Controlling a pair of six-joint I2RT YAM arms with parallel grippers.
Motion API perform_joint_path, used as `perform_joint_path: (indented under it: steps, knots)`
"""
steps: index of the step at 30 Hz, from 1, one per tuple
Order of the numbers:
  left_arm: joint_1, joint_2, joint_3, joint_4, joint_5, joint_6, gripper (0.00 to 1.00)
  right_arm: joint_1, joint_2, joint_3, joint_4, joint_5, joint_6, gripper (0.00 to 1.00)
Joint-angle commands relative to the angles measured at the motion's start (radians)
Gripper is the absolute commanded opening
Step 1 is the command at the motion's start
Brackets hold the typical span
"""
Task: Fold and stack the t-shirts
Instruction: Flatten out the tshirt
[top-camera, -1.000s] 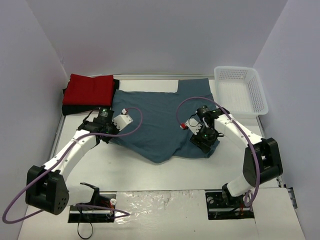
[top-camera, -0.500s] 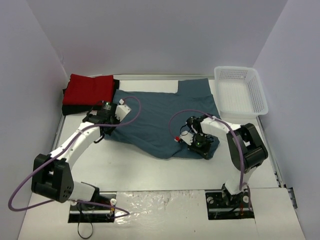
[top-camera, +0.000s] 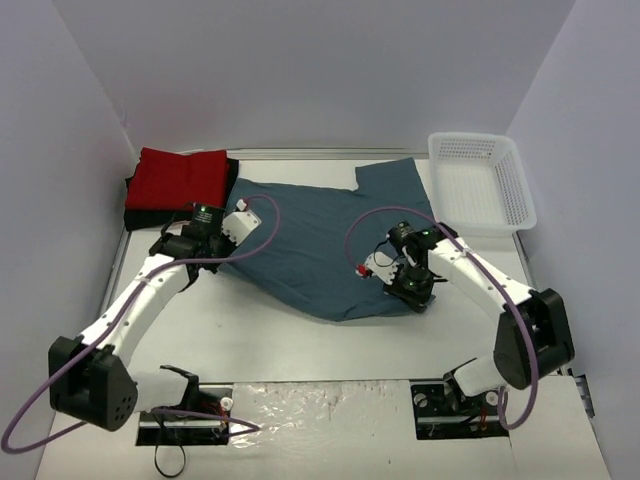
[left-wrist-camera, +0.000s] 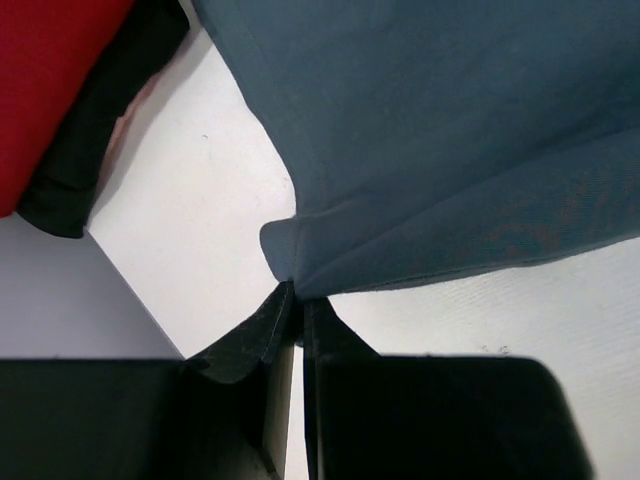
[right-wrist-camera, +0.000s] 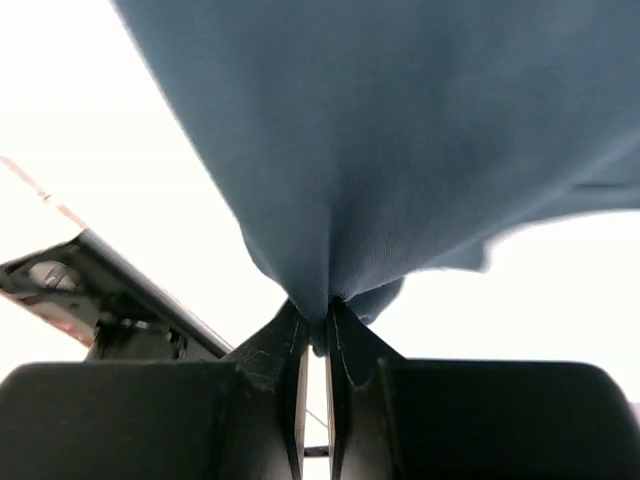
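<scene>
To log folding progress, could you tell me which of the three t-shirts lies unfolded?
The slate-blue t-shirt, spread across the middle of the table; the red t-shirt and the black t-shirt beneath it sit folded in the far-left corner.

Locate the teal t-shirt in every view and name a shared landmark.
Top external: teal t-shirt spread at centre, between the arms.
Left wrist: fills upper right, edge pinched in the left fingers.
Right wrist: covers the top, bunched into the right fingers.
Landmark: red t-shirt, far left from above, upper-left corner at left wrist.
</scene>
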Motion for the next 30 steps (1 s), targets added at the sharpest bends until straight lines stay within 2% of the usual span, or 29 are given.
perform_joint_path:
  steps: [1,5,9,13,14,16,18,19,20,24,30]
  knots:
    - [0.006,-0.112,0.013,-0.038,0.041,0.052,0.02,-0.038,-0.095,0.126,-0.169,-0.061,-0.077,0.0]
    - [0.007,-0.122,0.034,-0.015,-0.031,0.025,0.02,-0.118,-0.045,0.278,-0.145,-0.048,-0.103,0.0]
    - [0.009,-0.062,0.023,-0.004,-0.057,0.008,0.02,-0.216,0.19,0.451,-0.056,-0.022,-0.042,0.0]
    - [0.007,-0.031,-0.033,0.059,-0.073,-0.009,0.02,-0.223,0.447,0.667,0.048,0.028,0.064,0.0]
    - [0.007,-0.019,-0.058,0.068,-0.079,-0.011,0.02,-0.223,0.563,0.728,0.055,0.033,0.089,0.0]
    - [0.007,-0.007,-0.076,0.097,-0.089,-0.015,0.02,-0.221,0.673,0.914,0.055,0.065,0.154,0.0]
    - [0.006,0.013,-0.089,0.105,-0.097,-0.017,0.03,-0.218,0.79,1.054,0.053,0.108,0.182,0.06]
    - [0.007,0.018,-0.093,0.113,-0.1,-0.02,0.02,-0.215,0.811,1.079,0.055,0.117,0.184,0.18]
    - [0.007,0.024,-0.093,0.114,-0.1,-0.02,0.02,-0.215,0.833,1.099,0.055,0.116,0.188,0.36]
    - [0.006,0.024,-0.101,0.127,-0.097,-0.017,0.02,-0.212,0.769,1.073,0.065,0.076,0.182,0.45]
    - [0.007,0.047,-0.092,0.14,-0.108,-0.008,0.02,-0.209,0.511,0.82,0.148,0.061,0.169,0.47]
